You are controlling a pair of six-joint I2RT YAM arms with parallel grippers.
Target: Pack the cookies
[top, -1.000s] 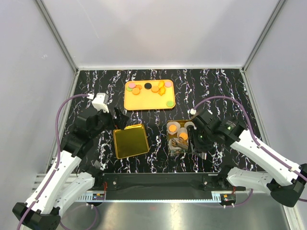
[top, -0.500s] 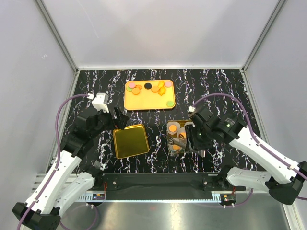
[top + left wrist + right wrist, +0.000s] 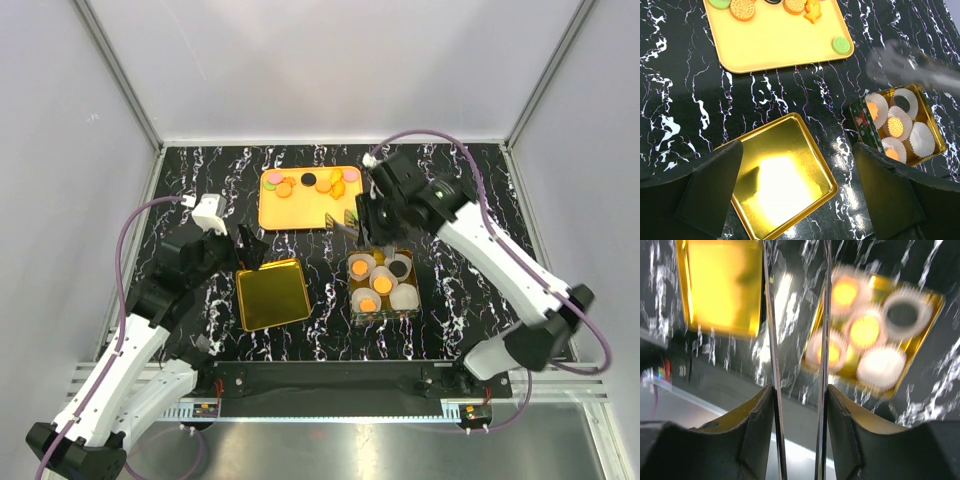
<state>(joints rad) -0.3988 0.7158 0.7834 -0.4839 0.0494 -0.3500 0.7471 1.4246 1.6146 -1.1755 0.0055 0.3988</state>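
Cookies in paper cups, gold tin

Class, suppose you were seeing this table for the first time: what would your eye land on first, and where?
The bright yellow tray at the far middle of the table stands out, with colourful cookies scattered mostly along its far side. Nearer, right of centre, a gold tin holds white paper cups, some with orange cookies, and a shiny gold lid lies to its left. The right gripper holds tweezers near the tin.
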